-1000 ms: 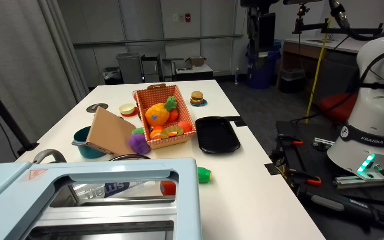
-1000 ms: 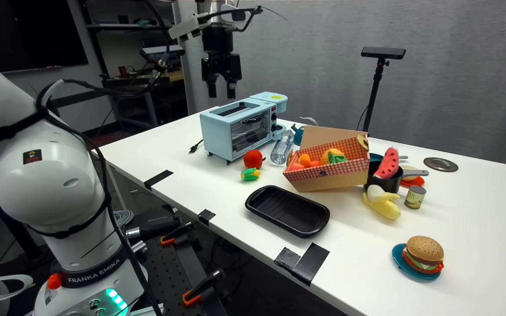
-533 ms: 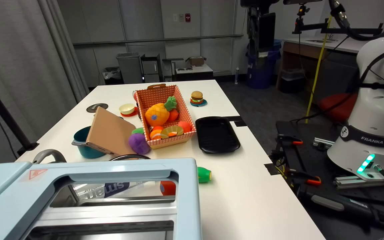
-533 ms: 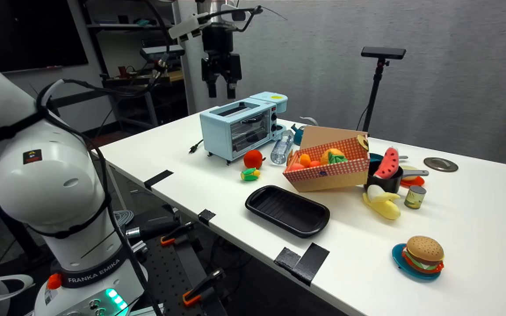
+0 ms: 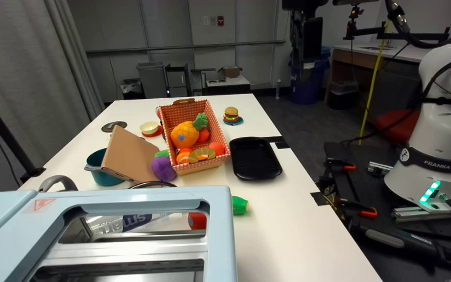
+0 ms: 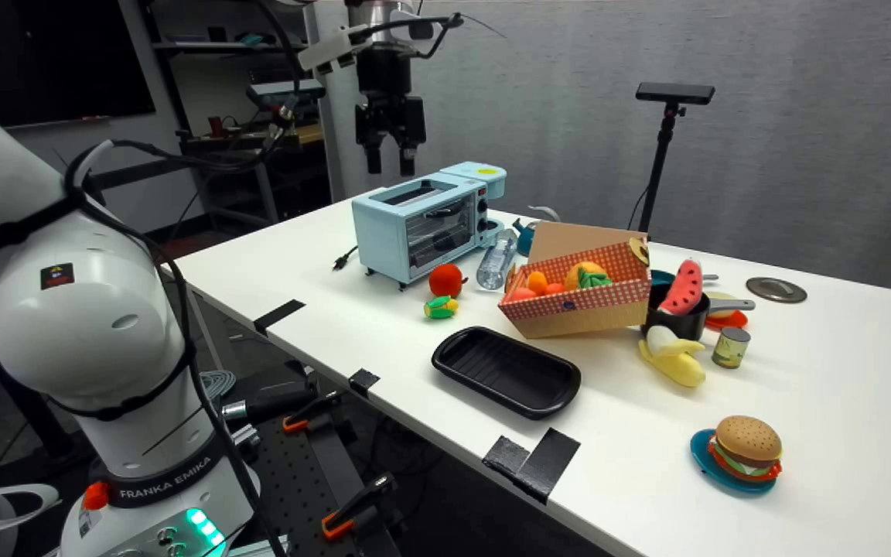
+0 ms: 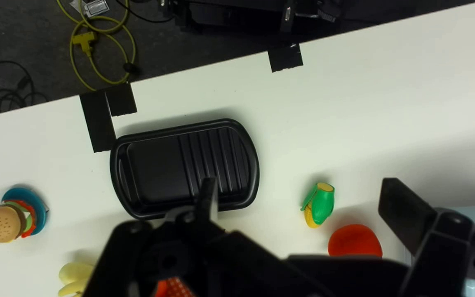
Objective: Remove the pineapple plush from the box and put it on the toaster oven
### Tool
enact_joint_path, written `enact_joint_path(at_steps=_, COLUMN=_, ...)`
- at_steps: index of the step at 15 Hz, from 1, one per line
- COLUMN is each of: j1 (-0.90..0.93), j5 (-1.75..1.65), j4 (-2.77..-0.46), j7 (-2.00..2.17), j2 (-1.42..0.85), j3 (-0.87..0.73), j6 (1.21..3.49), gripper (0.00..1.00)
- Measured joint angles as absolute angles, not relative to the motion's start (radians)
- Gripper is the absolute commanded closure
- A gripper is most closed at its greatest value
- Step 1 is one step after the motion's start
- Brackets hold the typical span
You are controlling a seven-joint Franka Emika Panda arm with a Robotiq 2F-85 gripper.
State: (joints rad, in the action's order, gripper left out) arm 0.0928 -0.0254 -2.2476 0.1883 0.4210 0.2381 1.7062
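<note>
The pineapple plush (image 5: 184, 135), orange-yellow with a green leafy top, lies in the red-checked open box (image 5: 219, 135). In an exterior view the plush (image 6: 586, 272) shows partly behind the wall of the box (image 6: 600, 319). The toaster oven (image 6: 384, 240), pale blue, stands at the table's far end; its top (image 5: 143, 196) has slots. My gripper (image 6: 390, 164) hangs in the air above the table, higher than the oven and apart from the box. In the wrist view the gripper (image 7: 299, 194) is wide open with nothing between its fingers. The plush is hidden there; only a box corner (image 7: 175, 287) shows.
A black tray (image 6: 507, 371) lies beside the box. A toy corn (image 7: 319, 204) and red tomato (image 6: 446, 280) lie between tray and oven. A cardboard piece (image 5: 129, 154) and purple toy (image 5: 163, 169) touch or nearly touch the box. A pot (image 6: 677, 317) stands close by.
My gripper has not moved. The plush, the box and the oven have not moved.
</note>
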Motion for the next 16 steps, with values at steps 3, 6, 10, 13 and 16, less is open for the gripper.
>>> enact_joint_path(at_steps=3, j1=0.093, j5=-0.025, j4=-2.248, j7=0.199, j2=0.419, j3=0.238, j6=1.706, gripper=0.0)
enact_joint_path(at_steps=6, j1=0.093, j5=-0.025, j4=-2.248, j7=0.21, j2=0.419, j3=0.238, j6=1.706, gripper=0.0)
enact_joint_path(at_steps=10, j1=0.093, j5=-0.025, j4=-2.248, j7=0.223, j2=0.419, j3=0.238, j6=1.71, gripper=0.0)
enact_joint_path(at_steps=13, j1=0.093, j5=-0.028, j4=-2.249, j7=0.23, j2=0.419, j3=0.238, j6=1.73, gripper=0.0)
enact_joint_path(at_steps=16, j1=0.093, j5=-0.032, j4=-2.254, j7=0.24, j2=0.419, j3=0.238, j6=1.772, gripper=0.0)
